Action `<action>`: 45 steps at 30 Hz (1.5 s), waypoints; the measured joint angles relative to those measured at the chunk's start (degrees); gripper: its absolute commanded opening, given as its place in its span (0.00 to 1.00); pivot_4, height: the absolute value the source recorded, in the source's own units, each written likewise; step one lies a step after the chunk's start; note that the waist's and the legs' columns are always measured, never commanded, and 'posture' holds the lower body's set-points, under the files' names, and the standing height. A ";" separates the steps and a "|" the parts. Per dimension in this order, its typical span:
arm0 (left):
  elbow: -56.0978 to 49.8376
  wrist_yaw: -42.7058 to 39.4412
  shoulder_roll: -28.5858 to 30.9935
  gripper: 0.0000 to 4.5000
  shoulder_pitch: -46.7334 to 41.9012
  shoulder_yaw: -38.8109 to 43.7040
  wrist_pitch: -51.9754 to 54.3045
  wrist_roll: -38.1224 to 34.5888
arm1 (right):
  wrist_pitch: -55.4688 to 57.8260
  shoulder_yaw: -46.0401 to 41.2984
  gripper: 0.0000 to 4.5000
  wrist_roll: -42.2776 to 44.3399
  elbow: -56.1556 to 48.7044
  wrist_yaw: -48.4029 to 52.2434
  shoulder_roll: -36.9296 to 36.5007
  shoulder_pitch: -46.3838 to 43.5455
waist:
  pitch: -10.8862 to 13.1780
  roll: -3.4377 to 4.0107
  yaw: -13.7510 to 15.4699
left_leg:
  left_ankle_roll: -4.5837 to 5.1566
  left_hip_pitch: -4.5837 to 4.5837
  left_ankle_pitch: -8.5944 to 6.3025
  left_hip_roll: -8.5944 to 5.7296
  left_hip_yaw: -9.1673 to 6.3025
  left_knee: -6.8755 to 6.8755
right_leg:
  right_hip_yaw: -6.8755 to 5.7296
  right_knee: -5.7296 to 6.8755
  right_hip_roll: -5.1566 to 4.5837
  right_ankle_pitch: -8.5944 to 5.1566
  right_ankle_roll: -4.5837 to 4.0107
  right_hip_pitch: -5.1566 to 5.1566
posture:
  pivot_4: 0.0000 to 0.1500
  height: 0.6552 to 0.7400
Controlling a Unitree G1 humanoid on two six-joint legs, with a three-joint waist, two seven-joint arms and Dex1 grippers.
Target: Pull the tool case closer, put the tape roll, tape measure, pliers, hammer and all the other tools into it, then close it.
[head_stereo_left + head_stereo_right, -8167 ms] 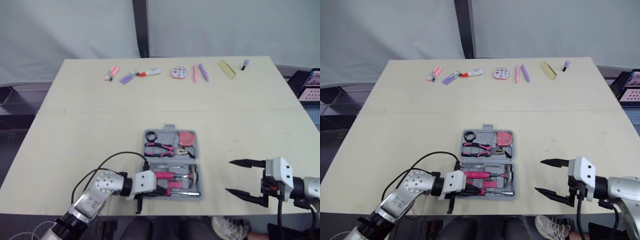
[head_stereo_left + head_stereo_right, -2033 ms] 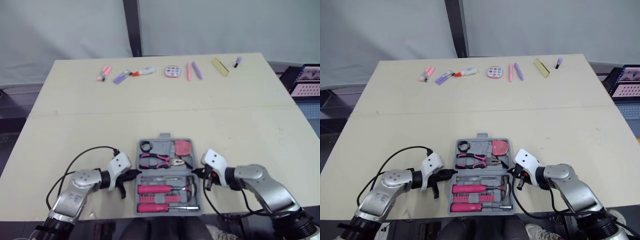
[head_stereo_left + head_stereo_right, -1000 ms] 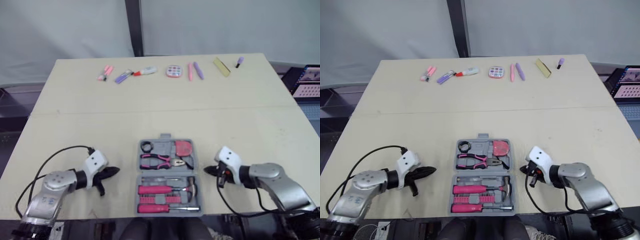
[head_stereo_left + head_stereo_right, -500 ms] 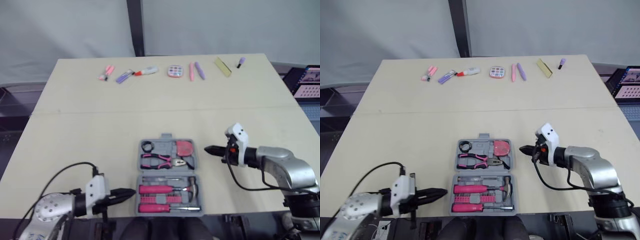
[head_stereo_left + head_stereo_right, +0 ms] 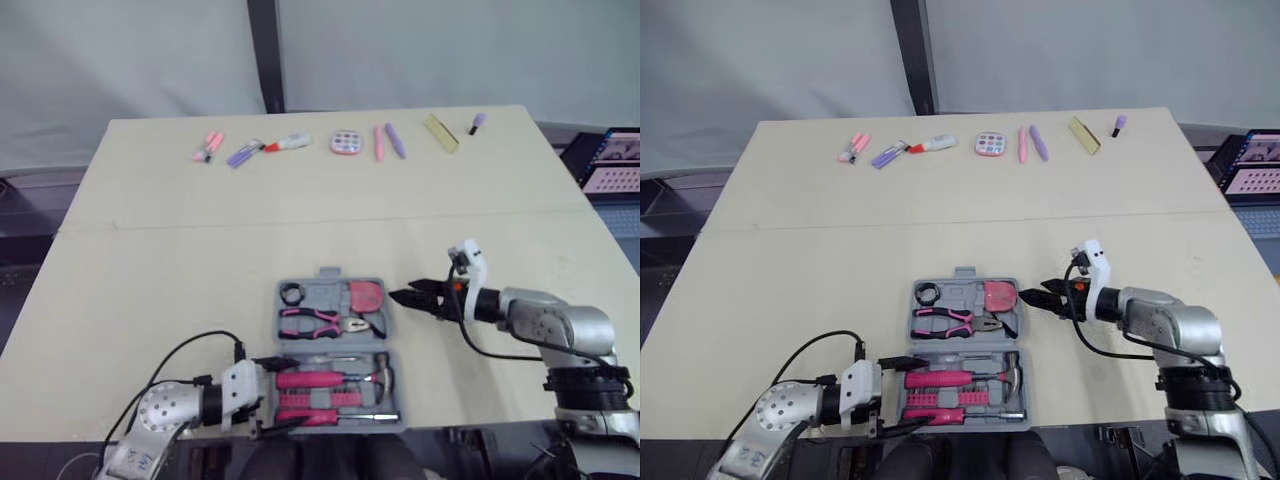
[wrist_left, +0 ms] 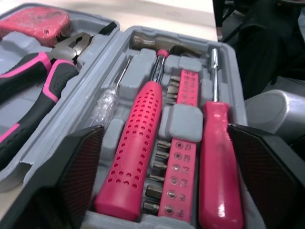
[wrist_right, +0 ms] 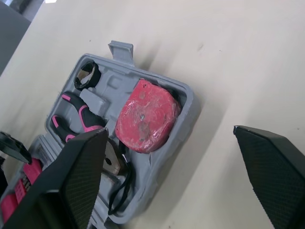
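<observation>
Left gripper (image 5: 902,395): at the near left corner of the tool case (image 5: 330,276), fingers spread wide. They straddle the case's near half from its left side. In your left wrist view the hammer (image 6: 136,157), a strip of bits (image 6: 183,143) and a pink screwdriver (image 6: 217,157) lie between the two fingers. You cannot tell whether the fingers touch the case wall.

Right gripper (image 5: 412,296): just off the case's right side, level with its far half. Fingers apart, nothing between them, tips pointing toward the tape measure (image 5: 368,296).

Case: open, lying flat.
- Far half: tape roll (image 5: 291,294) at its left, tape measure at its right, pliers (image 5: 315,318) toward the hinge.
- Near half: hammer, bits, screwdriver.

Surface: pale beige table (image 5: 180,260), with one seam (image 5: 150,224) running side to side beyond the case. Well beyond the case, along the table's far edge, is a row of small things:
- pink markers (image 5: 208,147)
- purple marker (image 5: 240,155)
- white tube (image 5: 292,144)
- round pink piece (image 5: 346,142)
- pink pen (image 5: 378,143)
- purple pen (image 5: 394,140)
- yellow block (image 5: 439,132)
- small purple cap (image 5: 477,122)

Room: grey-white backdrop (image 5: 120,60) behind the table, with a dark upright post (image 5: 262,55). A lit screen (image 5: 608,165) stands off to the case's far right.
</observation>
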 measured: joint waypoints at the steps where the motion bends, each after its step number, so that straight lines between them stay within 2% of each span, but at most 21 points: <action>1: 0.63 0.42 -0.24 0.99 -0.13 -0.07 -0.48 0.23 | 0.00 -0.15 1.00 0.08 0.66 -0.37 0.51 -0.49 | 0.00 0.00 0.03 | 0.00 0.00 0.00 0.00 -0.01 0.01 | 0.00 0.01 0.00 0.00 0.00 0.00 | 1.00 1.00; 4: 0.91 0.80 -1.66 0.80 -0.38 -0.28 -1.16 -0.02 | -0.04 -1.17 1.00 0.16 2.13 -1.61 1.80 -1.38 | 0.00 0.00 0.12 | 0.00 0.00 0.00 -0.04 -0.02 0.03 | 0.00 0.02 -0.05 0.00 0.00 0.00 | 1.00 1.00; 11: 0.51 1.48 -2.35 0.01 -0.68 -0.87 0.40 -0.38 | 0.17 -1.58 1.00 0.60 1.77 -1.98 1.68 -0.44 | 0.00 0.01 0.00 | 0.00 -0.01 0.00 -0.02 -0.02 0.02 | 0.00 0.02 -0.04 0.00 0.00 0.00 | 1.00 1.00; 18: 0.28 1.41 -1.40 0.01 -0.97 -1.11 1.85 -0.16 | 0.40 -1.82 1.00 1.57 2.19 -2.08 1.93 -0.66 | -0.01 0.01 -0.01 | 0.00 -0.01 0.00 -0.02 -0.02 0.01 | 0.00 0.00 -0.04 0.00 0.00 0.00 | 1.00 1.00; 31: 0.03 1.58 0.36 0.01 0.16 -1.86 2.70 0.06 | 0.06 0.03 1.00 1.90 10.95 1.11 2.46 -4.07 | -0.01 0.03 -0.07 | 0.00 0.00 0.00 -0.01 -0.02 0.00 | 0.01 -0.01 -0.04 0.00 0.00 0.00 | 1.00 1.00; 45: 0.39 2.61 0.71 0.01 -0.29 -2.26 2.10 1.24 | -2.90 4.91 1.00 -0.72 19.50 5.11 7.25 -8.96 | -0.06 0.11 -0.18 | 0.00 0.01 0.00 -0.01 -0.03 0.01 | 0.00 0.01 -0.04 0.00 0.00 -0.02 | 1.00 1.00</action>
